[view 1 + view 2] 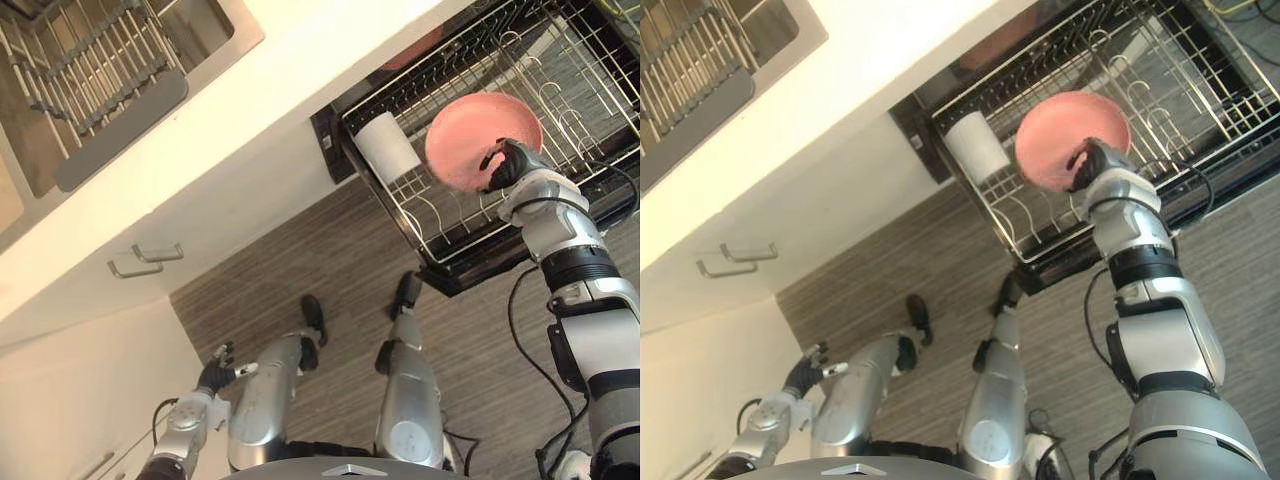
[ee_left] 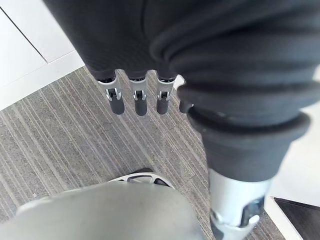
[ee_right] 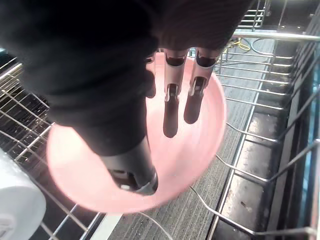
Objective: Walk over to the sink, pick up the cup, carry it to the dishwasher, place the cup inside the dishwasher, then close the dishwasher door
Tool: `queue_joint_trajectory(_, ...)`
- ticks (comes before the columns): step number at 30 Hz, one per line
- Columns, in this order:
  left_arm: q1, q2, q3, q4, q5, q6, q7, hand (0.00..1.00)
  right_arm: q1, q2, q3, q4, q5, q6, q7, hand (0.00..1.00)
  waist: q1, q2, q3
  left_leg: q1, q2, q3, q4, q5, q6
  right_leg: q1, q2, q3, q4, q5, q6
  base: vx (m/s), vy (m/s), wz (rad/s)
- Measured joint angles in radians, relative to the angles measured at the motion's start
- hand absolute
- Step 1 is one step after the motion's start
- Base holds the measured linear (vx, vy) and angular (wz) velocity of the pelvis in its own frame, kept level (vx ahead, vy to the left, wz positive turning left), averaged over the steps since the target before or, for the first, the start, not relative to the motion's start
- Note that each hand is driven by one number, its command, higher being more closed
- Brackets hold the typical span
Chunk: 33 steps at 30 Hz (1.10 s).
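My right hand (image 1: 510, 165) is partly open and opening over the inside of a pink bowl (image 1: 475, 135), which sits in the pulled-out dishwasher rack (image 1: 400, 215). In the right wrist view the fingers (image 3: 170, 105) and the thumb are over the inside of the pink bowl. A white cup (image 1: 388, 145) lies on its side in the rack's near left corner, left of the bowl. My left hand (image 1: 215, 375) hangs open beside the left leg, its fingers (image 2: 140, 100) straight above the striped floor.
A white counter (image 1: 300, 60) runs to the left of the dishwasher, with the sink (image 1: 200, 25) and a wire drainer (image 1: 90, 60) in it. Cabinet handles (image 1: 145, 260) show under the counter. Another reddish dish (image 1: 415, 48) stands at the rack's back.
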Motion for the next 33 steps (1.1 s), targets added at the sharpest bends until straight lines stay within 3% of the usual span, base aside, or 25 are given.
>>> queue_joint_trajectory(5, 0.0, -0.005, 0.0, -0.031, -0.016, 0.005, -0.001, 0.0, 0.005, -0.005, -0.053, -0.028, 0.178, -0.009, -0.022, 0.0, -0.007, 0.0, 0.0, 0.013, 0.0, 0.0, 0.001, 0.001, 0.0, 0.012, 0.0, 0.001, 0.0, 0.004, 0.0, 0.0, 0.0, -0.01)
queue_joint_trajectory(9, 0.001, -0.012, 0.002, -0.037, -0.016, 0.005, -0.001, 0.0, 0.058, 0.006, -0.182, -0.209, 0.315, -0.028, -0.036, 0.0, -0.018, 0.0, 0.0, 0.043, 0.0, 0.0, 0.001, 0.0, 0.0, 0.041, 0.0, 0.002, 0.0, 0.003, -0.001, 0.0, 0.004, -0.01)
queue_joint_trajectory(14, 0.012, -0.033, 0.012, -0.032, -0.015, 0.004, -0.001, 0.0, 0.154, 0.073, -0.373, -0.43, 0.579, -0.072, -0.056, 0.0, -0.042, -0.005, -0.004, 0.101, 0.003, 0.008, -0.006, -0.004, -0.003, 0.092, 0.002, 0.005, 0.0, -0.016, -0.013, -0.01, 0.021, -0.08)
queue_joint_trajectory(19, 0.036, -0.039, 0.032, 0.017, -0.014, -0.006, 0.001, 0.0, 0.281, 0.14, -0.541, -0.496, 0.657, -0.133, -0.19, 0.0, -0.066, -0.037, -0.076, 0.147, 0.012, 0.029, -0.036, -0.01, -0.012, 0.11, 0.011, 0.022, 0.0, -0.032, -0.005, 0.04, -0.002, -0.15)
queue_joint_trajectory(20, 0.043, -0.045, 0.051, 0.032, -0.014, -0.007, 0.002, 0.0, 0.319, 0.141, -0.592, -0.497, 0.667, -0.134, -0.235, 1.0, -0.073, -0.046, -0.091, 0.167, 0.017, 0.031, -0.039, -0.016, -0.015, 0.127, 0.016, 0.023, 0.0, -0.038, -0.003, 0.12, -0.013, -0.12)
queue_joint_trajectory(24, 0.067, -0.048, 0.074, 0.067, -0.013, -0.006, 0.002, 0.0, 0.479, 0.133, -0.777, -0.481, 0.798, -0.126, -0.373, 1.0, -0.103, -0.079, -0.154, 0.225, 0.023, 0.035, -0.073, -0.023, -0.026, 0.167, 0.026, 0.022, 0.0, -0.042, 0.012, 0.1, -0.006, -0.06)
queue_joint_trajectory(27, 0.089, -0.06, 0.087, 0.073, -0.013, -0.007, 0.002, 0.0, 0.568, 0.132, -0.848, -0.459, 0.822, -0.126, -0.456, 1.0, -0.131, -0.086, -0.167, 0.266, 0.016, 0.046, -0.096, -0.025, -0.028, 0.192, 0.023, 0.024, 0.0, -0.042, 0.013, 0.06, 0.028, -0.14)
queue_joint_trajectory(30, 0.092, -0.06, 0.086, 0.082, -0.014, -0.005, 0.002, 0.0, 0.617, 0.133, -0.873, -0.36, 0.885, -0.112, -0.496, 1.0, -0.148, -0.086, -0.172, 0.263, 0.007, 0.059, -0.101, -0.027, -0.025, 0.183, 0.015, 0.03, 0.0, -0.043, 0.014, -0.03, 0.026, -0.11)
queue_joint_trajectory(33, 0.09, -0.061, 0.084, 0.081, -0.017, -0.003, 0.002, 0.0, 0.634, 0.15, -0.872, -0.281, 0.985, -0.101, -0.491, 1.0, -0.147, -0.08, -0.168, 0.245, 0.007, 0.073, -0.101, -0.031, -0.026, 0.151, 0.015, 0.055, 0.011, -0.055, 0.014, -0.07, 0.002, -0.14)
